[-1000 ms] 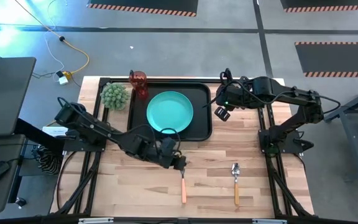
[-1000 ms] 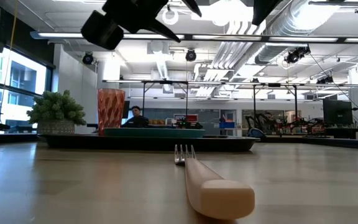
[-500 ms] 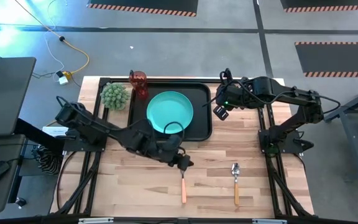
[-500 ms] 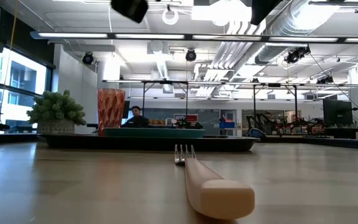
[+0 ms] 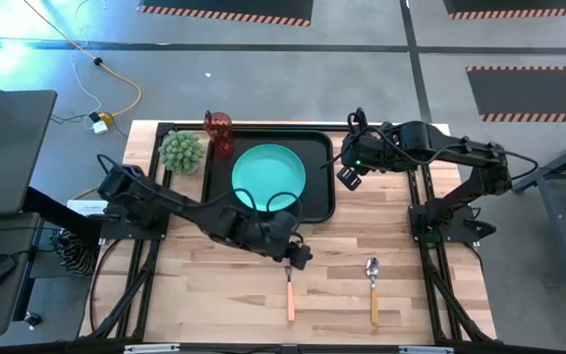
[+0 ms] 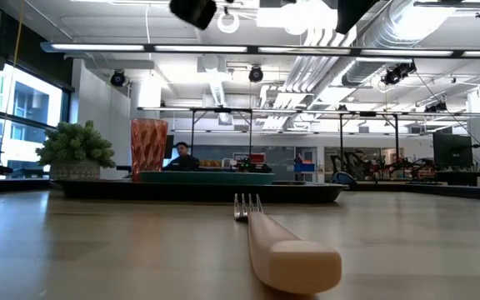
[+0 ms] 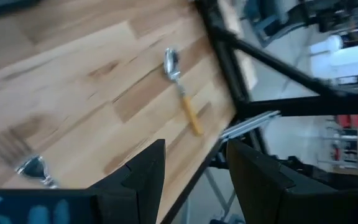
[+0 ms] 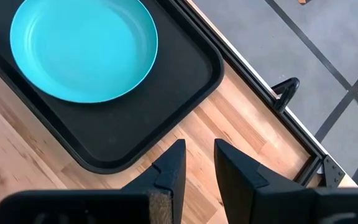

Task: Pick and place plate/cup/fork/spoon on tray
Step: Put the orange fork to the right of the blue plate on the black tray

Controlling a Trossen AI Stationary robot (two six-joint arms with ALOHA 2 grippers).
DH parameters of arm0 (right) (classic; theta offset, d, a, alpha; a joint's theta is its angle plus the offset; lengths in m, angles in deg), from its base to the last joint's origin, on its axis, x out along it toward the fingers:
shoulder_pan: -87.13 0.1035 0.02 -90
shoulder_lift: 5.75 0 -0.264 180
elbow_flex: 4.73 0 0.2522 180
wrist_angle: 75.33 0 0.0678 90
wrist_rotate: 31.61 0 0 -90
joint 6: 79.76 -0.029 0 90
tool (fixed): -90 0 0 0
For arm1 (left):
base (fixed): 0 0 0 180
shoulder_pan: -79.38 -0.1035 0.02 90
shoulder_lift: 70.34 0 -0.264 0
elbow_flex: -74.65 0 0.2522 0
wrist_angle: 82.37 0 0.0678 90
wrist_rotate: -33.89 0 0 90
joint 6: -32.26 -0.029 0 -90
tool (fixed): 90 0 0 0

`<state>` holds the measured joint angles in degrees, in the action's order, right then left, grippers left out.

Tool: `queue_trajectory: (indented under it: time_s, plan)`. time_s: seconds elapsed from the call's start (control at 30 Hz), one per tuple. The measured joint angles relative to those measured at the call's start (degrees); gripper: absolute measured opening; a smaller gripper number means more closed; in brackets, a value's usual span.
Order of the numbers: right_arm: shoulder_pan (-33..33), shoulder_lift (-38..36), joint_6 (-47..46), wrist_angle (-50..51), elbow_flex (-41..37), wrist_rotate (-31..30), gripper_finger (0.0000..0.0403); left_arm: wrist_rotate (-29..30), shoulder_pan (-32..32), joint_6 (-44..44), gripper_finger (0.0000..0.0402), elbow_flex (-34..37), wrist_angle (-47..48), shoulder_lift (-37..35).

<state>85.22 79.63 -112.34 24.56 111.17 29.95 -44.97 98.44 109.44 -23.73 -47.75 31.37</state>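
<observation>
The left gripper [image 5: 301, 258] is hanging with its fingers apart and nothing between them. It is moving high above the tine end of the fork [image 5: 289, 292], which is lying flat on the wooden table [image 5: 214, 295] in front of the tray [image 5: 317, 202]. The spoon [image 5: 371, 287] is lying a little way to the side of the fork, also on the table. The plate [image 5: 268, 177] is already sitting in the tray, and the cup [image 5: 218, 131] is standing at the tray's far corner, near a small green plant [image 5: 179, 150].

To pick up the fork well, the left gripper should probably come straight down and pinch across the handle, not the thin tines.

The right gripper [image 5: 350, 177] is waiting by the tray's other side, its fingers a little apart and holding nothing.
</observation>
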Motion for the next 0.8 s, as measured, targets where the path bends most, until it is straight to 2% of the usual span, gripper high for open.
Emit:
queue_trajectory:
  time_s: [0.27, 0.8]
  plan:
    - [0.00, 0.00, 0.00, -0.07, 0.00, 0.02, 0.0076, 0.15, 1.74, 4.40, 0.0161, 0.04, 0.58, 4.87]
    - [0.00, 0.00, -1.29, -0.53, 0.00, 0.05, 0.0076, 1.04, 6.39, 14.91, 0.0161, -0.22, 5.27, 9.01]
